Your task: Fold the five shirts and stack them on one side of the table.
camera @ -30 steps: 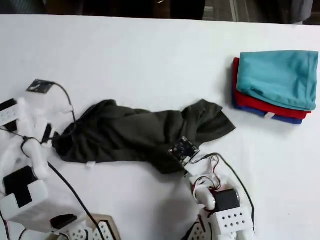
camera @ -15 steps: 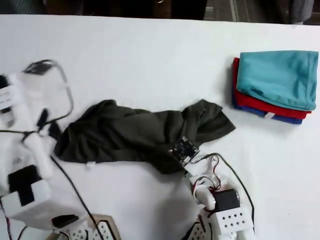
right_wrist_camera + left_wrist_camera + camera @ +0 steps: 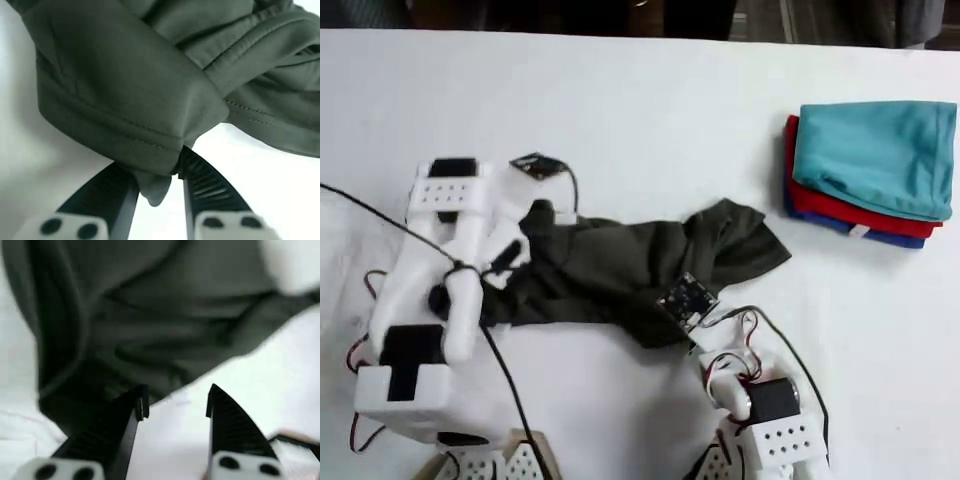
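Note:
A dark green shirt [image 3: 620,265] lies crumpled across the middle of the white table [image 3: 650,110]. My left gripper [image 3: 175,402] hovers open over the shirt's left part [image 3: 165,315], nothing between its fingers. In the high view that arm [image 3: 450,260] covers the shirt's left end. My right gripper [image 3: 156,172] is shut on a fold of the dark green shirt [image 3: 125,90] at its near edge, where the right arm [image 3: 720,340] meets the cloth. A stack of folded shirts, teal [image 3: 878,155] over red [image 3: 840,210] over blue [image 3: 880,236], sits at the right side.
Cables run along both arms. Bare white tabletop stretches across the far half and the near right corner.
The left arm has swung right from the table's left edge onto the shirt's left end. The right arm and the stack have not moved.

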